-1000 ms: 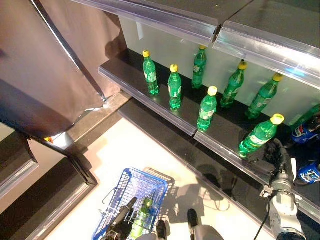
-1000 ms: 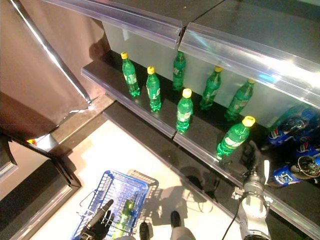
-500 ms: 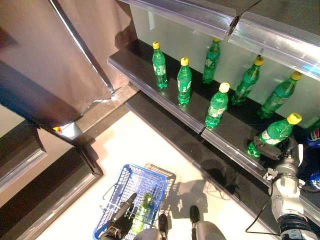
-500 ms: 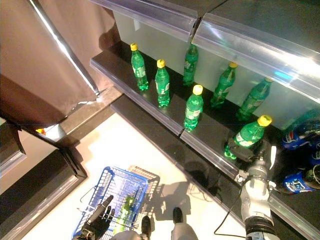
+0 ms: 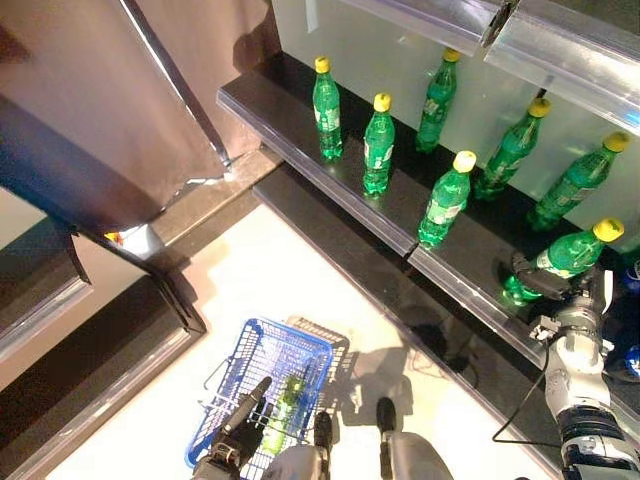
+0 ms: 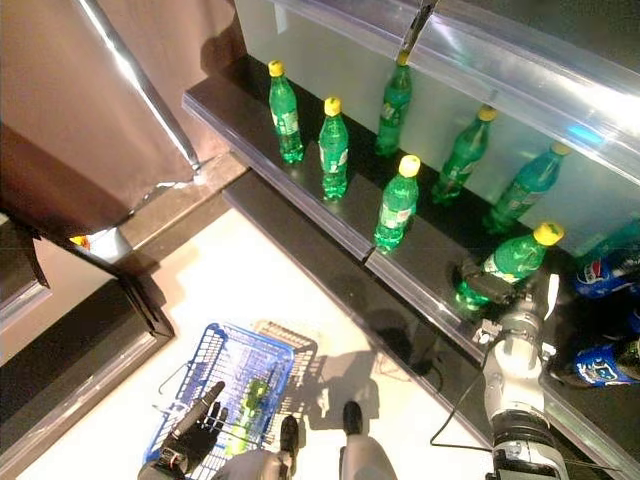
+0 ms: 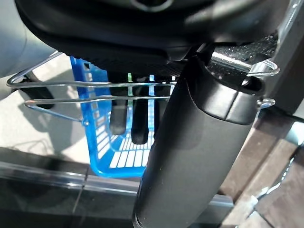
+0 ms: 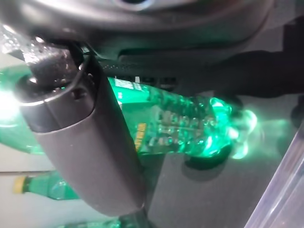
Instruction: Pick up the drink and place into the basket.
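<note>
A green bottle with a yellow cap [image 5: 572, 254] leans on the dark shelf [image 5: 300, 165] at the right. My right hand [image 5: 545, 286] is open round its lower part; in the right wrist view the thumb [image 8: 80, 133] lies across the bottle [image 8: 185, 126]. My left hand [image 5: 238, 425] hangs low at the left, shut on the thin wire handles [image 7: 95, 90] of the blue basket [image 5: 262, 342]. A green bottle [image 5: 285, 400] lies inside the basket.
More green bottles [image 5: 378, 144] stand along the shelf, to the left of and behind the leaning one. Blue drinks [image 6: 600, 362] lie at the far right. A higher shelf edge [image 6: 520, 70] overhangs. A brown panel [image 5: 90, 110] stands at the left.
The camera has shifted. My right hand has moved to the bottle and is open round its lower part. The blue basket still hangs low at the left.
</note>
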### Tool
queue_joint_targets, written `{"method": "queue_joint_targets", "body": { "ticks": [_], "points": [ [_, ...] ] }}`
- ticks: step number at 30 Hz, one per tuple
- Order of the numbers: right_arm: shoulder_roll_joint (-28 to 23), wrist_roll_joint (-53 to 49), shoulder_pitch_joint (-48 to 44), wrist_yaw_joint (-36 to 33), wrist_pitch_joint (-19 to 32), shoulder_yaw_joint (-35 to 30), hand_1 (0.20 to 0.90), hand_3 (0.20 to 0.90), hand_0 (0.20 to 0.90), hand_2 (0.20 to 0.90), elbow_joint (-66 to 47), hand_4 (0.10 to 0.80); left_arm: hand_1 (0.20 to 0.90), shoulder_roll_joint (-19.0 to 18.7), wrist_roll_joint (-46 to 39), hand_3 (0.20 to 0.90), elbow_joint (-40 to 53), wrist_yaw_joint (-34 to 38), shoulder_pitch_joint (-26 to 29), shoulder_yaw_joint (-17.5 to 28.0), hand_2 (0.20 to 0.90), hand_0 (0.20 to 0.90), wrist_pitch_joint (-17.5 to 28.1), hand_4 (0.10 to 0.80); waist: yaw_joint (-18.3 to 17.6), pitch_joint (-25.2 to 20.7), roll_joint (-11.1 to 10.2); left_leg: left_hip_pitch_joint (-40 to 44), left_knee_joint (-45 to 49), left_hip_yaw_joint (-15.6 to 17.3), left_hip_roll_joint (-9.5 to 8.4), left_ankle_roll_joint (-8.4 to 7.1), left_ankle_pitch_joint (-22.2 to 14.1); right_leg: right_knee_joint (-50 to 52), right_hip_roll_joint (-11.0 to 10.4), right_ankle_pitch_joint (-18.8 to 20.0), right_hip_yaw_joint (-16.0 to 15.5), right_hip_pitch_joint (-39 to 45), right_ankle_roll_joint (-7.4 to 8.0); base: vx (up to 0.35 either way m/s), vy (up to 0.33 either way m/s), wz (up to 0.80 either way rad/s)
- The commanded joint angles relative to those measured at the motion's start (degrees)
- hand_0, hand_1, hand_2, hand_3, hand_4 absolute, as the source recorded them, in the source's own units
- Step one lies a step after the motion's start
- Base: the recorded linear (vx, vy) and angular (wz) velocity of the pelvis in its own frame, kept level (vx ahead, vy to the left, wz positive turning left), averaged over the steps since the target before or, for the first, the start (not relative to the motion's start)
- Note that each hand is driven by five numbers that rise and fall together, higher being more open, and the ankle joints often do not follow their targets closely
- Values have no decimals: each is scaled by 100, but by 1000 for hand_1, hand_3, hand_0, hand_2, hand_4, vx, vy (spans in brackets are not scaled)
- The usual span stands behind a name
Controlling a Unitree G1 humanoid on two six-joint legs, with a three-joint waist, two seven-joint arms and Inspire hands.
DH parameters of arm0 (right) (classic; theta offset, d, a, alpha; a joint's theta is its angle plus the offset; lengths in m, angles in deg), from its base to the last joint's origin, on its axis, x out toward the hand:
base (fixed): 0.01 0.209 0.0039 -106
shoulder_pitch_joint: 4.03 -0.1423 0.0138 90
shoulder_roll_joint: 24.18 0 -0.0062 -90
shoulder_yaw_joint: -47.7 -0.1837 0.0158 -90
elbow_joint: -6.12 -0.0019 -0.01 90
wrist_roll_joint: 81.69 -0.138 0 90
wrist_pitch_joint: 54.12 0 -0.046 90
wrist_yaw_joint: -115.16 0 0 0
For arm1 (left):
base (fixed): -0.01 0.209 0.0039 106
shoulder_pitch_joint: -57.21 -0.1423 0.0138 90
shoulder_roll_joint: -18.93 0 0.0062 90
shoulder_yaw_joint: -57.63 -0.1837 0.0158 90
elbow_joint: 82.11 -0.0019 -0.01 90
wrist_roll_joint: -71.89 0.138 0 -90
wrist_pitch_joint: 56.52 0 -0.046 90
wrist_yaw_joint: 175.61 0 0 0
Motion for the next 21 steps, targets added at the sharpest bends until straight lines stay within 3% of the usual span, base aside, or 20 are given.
{"method": "queue_joint_targets", "body": {
  "ticks": [1,4,5,6,7,8,21],
  "points": [
    [-620,-151,-637,-136,414,98,900,900,900,900,-186,800,300,-547,-298,200,329,-456,11,-187,300,300,173,100,159,-246,-299,-405,325,-305,-324,25,23,-38,98,-173,-224,324,-33,0,0,0],
    [-615,-203,-706,-123,473,141,900,900,900,900,-159,800,300,-560,-317,200,336,-450,38,-203,300,300,186,100,176,-206,-302,-423,335,-321,-329,32,20,-39,94,-167,-232,316,-32,0,0,0],
    [-618,-229,-729,-123,481,150,851,842,851,851,-170,742,300,-570,-329,200,323,-456,41,-205,300,300,191,100,178,-200,-302,-426,334,-321,-330,34,21,-34,93,-167,-235,308,-33,0,0,0],
    [-609,-224,-748,-132,501,155,740,713,740,740,-174,613,300,-574,-331,200,303,-467,48,-196,300,300,194,100,179,-192,-301,-436,340,-322,-333,34,21,-29,91,-166,-233,300,-34,0,0,0],
    [-591,-200,-765,-154,533,159,328,233,328,328,-173,133,300,-577,-326,200,299,-466,60,-194,300,300,191,100,179,-183,-299,-445,344,-326,-335,34,24,-22,89,-164,-231,289,-36,0,0,0],
    [-593,-207,-813,-191,557,175,300,200,300,300,-180,100,300,-582,-334,200,282,-479,71,-192,300,300,194,100,181,-170,-295,-454,344,-328,-343,36,26,-22,91,-162,-226,280,-39,0,0,0],
    [-496,155,-825,-606,898,130,300,200,300,300,-398,100,300,-586,-475,200,320,-510,113,-242,300,300,241,100,146,-97,-246,-441,278,-344,-402,92,15,4,81,-160,-143,228,-32,-27,18,0]
  ]
}}
